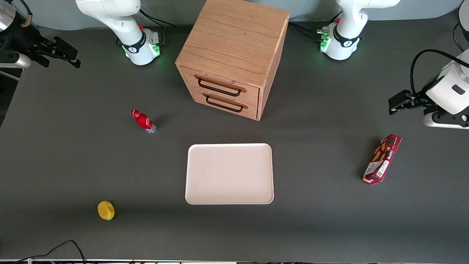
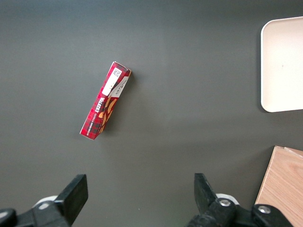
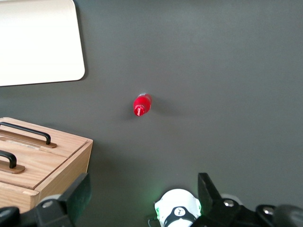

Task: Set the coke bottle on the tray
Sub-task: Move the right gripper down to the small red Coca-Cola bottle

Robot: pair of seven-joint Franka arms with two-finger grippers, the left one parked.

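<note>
The coke bottle, small and red with a red cap and clear base, stands on the dark table. It is farther from the front camera than the tray and toward the working arm's end. It also shows from above in the right wrist view. The pale pinkish-white tray lies flat and bare in front of the wooden drawer cabinet; a corner of it shows in the right wrist view. My right gripper hangs high at the working arm's end, well apart from the bottle. It is open and empty.
A wooden two-drawer cabinet stands farther from the camera than the tray, drawers shut. A yellow lemon lies near the front edge. A dark red snack box lies toward the parked arm's end. The working arm's base stands beside the cabinet.
</note>
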